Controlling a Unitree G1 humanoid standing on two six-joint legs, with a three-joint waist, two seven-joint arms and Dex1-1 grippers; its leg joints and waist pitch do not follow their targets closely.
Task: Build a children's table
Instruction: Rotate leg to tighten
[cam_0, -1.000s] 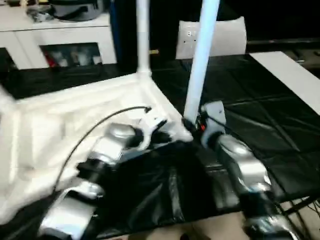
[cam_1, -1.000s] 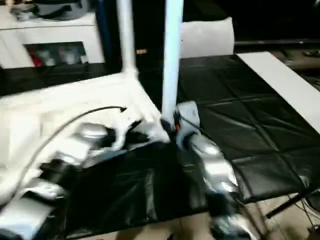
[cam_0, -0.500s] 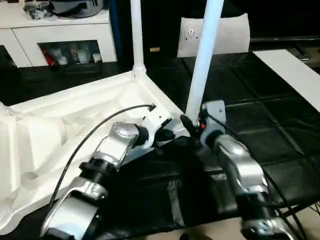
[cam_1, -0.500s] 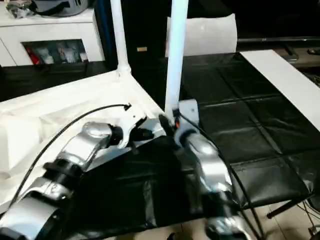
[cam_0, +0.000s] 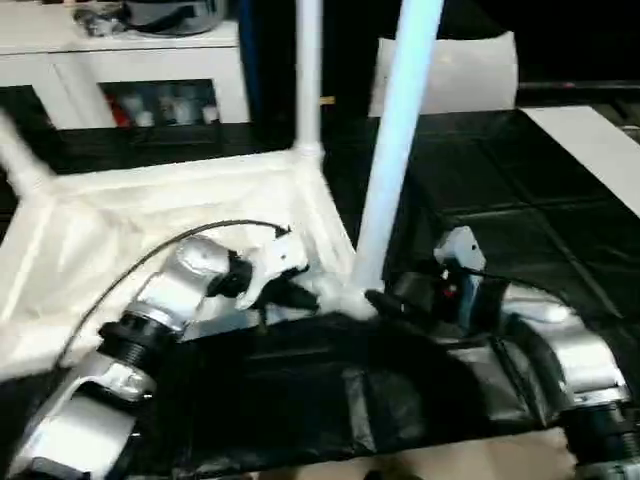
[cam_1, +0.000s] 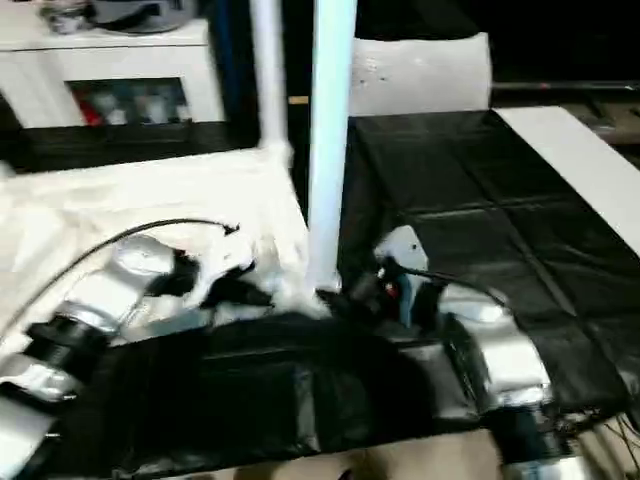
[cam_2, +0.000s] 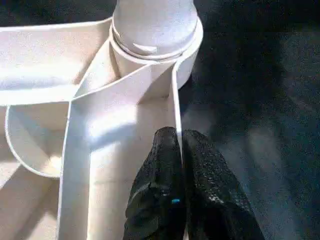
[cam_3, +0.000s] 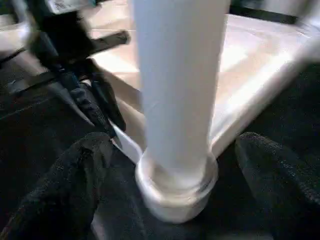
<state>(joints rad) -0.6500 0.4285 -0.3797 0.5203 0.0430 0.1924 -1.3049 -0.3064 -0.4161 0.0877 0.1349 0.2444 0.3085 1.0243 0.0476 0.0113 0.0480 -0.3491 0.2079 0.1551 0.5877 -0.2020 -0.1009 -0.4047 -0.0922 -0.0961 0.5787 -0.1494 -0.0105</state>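
Left eye view first: the children's table lies upside down on the black-covered worktop, ribbed underside facing up, taking up the nine o'clock half of the scene. One white leg stands upright in the near corner socket close to the middle, and a second leg rises from the far corner toward twelve o'clock; a third leg leans out at about ten o'clock. The left end effector reaches in from seven o'clock over its silver forearm and sits at the table's rim just beside the near leg's base. The right end effector comes in from four o'clock, its black fingers near the foot of that same leg. A white cabinet with shelves stands at eleven o'clock behind the worktop, and a white panel leans at one o'clock. Right eye view gives the same layout, the near leg rising through the centre. Left wrist view: the left end effector's fingers are pressed together, pinching the thin upright rim wall of the table top, with the corner socket and the leg's base seated in it just beyond. Right wrist view: the right end effector's fingers stand wide apart on either side of the leg, clear of it and holding nothing; the socket collar sits between them, and the left end effector shows beyond at ten o'clock.
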